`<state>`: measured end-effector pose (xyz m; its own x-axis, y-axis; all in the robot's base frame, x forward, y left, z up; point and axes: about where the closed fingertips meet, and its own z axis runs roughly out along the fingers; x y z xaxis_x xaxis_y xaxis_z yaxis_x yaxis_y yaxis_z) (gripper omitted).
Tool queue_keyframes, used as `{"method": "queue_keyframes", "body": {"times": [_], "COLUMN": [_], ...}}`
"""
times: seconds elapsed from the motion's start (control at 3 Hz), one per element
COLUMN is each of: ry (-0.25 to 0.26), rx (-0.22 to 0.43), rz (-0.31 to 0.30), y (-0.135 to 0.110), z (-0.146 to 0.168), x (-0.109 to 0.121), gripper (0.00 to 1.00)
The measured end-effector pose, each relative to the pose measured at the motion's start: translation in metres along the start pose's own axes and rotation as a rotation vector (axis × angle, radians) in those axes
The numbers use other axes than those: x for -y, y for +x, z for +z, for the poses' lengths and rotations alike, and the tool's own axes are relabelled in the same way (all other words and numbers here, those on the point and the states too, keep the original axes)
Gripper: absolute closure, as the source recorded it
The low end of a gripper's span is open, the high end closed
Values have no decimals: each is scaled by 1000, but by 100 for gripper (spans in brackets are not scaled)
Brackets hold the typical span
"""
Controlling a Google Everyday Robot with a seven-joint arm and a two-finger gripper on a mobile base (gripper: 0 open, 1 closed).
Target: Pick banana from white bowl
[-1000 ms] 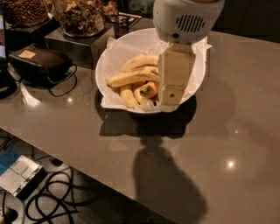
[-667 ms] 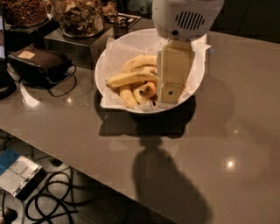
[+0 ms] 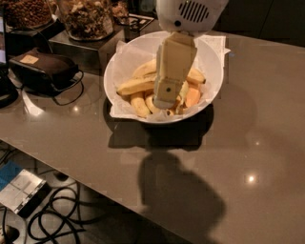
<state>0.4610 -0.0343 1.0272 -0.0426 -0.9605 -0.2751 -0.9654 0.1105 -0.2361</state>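
Pincer (image 3: 165, 102) above the white bowl (image 3: 212, 71), hung from a white vented housing (image 3: 190, 12) above the bowl's far rim. Cream-coloured, seen broadside, tip above the fruit near the bowl's middle. Cannot tell whether spread, pressed together or pinching anything.

Banana (image 3: 135, 86) in the left half of the bowl, on crinkled white paper (image 3: 215, 44). Long, curved and yellow, lying roughly crosswise, left end near the bowl wall, right end running behind the pincer. Touching the pincer or clear of it; cannot tell which.

Farther back, a second long banana (image 3: 143, 69), also passing behind the pincer. Nearer the front rim, two short stubby bananas (image 3: 138, 105) side by side. Right of the pincer, an orange piece (image 3: 193, 96) against the wall.

Bowl set on a glossy grey-brown surface (image 3: 248, 138), with a dark shadow under and in front of it. Left of the bowl, well apart, a dark pouch (image 3: 45, 69) with a small tan tag, and a black cable (image 3: 64, 97) looping beside it. Behind these, a metal box (image 3: 78, 47) bearing a glass jar (image 3: 88, 16) of mixed brown snack; farther left, a second jar (image 3: 26, 12) of brown round pieces.

Below the near edge of the surface, floor cables (image 3: 57, 217) in loose coils and a pale flat device (image 3: 21, 190).
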Motion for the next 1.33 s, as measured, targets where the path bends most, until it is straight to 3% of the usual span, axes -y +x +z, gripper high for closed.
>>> {"method": "queue_keyframes", "body": {"times": [0.33, 1.0, 1.33], "ry": [-61, -36, -49], "rx": [14, 39, 18], "rz": [-5, 9, 45], "y": [-21, -33, -38], "z": [16, 17, 26], "x": [5, 13, 21], "gripper": [0, 0, 18]}}
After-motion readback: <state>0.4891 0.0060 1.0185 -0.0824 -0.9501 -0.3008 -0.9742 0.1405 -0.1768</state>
